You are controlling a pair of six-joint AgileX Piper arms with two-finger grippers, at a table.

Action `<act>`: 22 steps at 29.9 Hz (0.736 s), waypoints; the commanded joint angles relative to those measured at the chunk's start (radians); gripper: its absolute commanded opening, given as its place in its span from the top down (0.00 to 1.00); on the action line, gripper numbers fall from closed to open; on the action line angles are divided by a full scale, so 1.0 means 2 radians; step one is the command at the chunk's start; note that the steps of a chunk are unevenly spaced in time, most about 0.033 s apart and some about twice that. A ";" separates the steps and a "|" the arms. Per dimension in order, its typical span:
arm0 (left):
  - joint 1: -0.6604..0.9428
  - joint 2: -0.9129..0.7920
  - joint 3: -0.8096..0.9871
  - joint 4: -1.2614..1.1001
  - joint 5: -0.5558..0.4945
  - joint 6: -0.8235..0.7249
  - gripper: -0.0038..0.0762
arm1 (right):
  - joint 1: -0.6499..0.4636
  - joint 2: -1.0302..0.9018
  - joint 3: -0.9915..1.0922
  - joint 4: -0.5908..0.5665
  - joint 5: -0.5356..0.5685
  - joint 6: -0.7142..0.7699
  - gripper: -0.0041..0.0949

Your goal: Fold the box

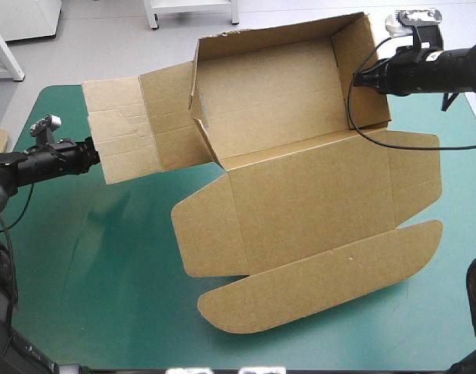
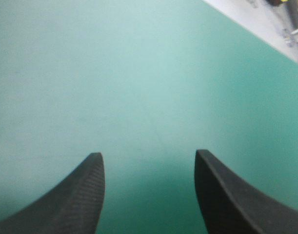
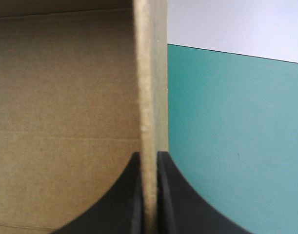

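1. The brown cardboard box (image 1: 300, 179) lies across the middle and far part of the teal-green worktop (image 1: 105, 280). Its tray end, with walls raised, is toward the far edge. Its broad flat lid panel (image 1: 315, 202) and rounded tuck flap (image 1: 323, 284) spread toward the near edge.
2. Your right jaws are all but closed on the tray's upright right side wall (image 3: 151, 73), with the board's edge pinched between them. Treat this grip as the anchor and hold the wall upright.
3. Your left jaws stand wide apart and hold nothing; only bare cover shows between them. They sit just beside the outer edge of the long unfolded left side panel (image 1: 125, 132).
4. The step in hand looks to be raising and tucking that panel. Take its outer edge squarely and fold along the scored crease, not across it.
5. Go slowly. A sideways pull could drag the box or twist the wall out of the right jaws.
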 commanded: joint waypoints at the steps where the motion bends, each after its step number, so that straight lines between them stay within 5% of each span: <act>1: -0.019 -0.014 -0.013 -0.101 0.059 0.049 0.45 | -0.004 -0.021 -0.016 0.040 -0.029 0.004 0.98; 9: -0.099 -0.013 -0.013 -0.153 0.096 0.090 0.45 | -0.004 0.002 -0.014 0.040 -0.023 0.011 0.98; 22: -0.118 -0.014 -0.013 -0.254 0.208 0.099 0.45 | -0.004 0.041 -0.014 0.008 -0.030 0.017 0.98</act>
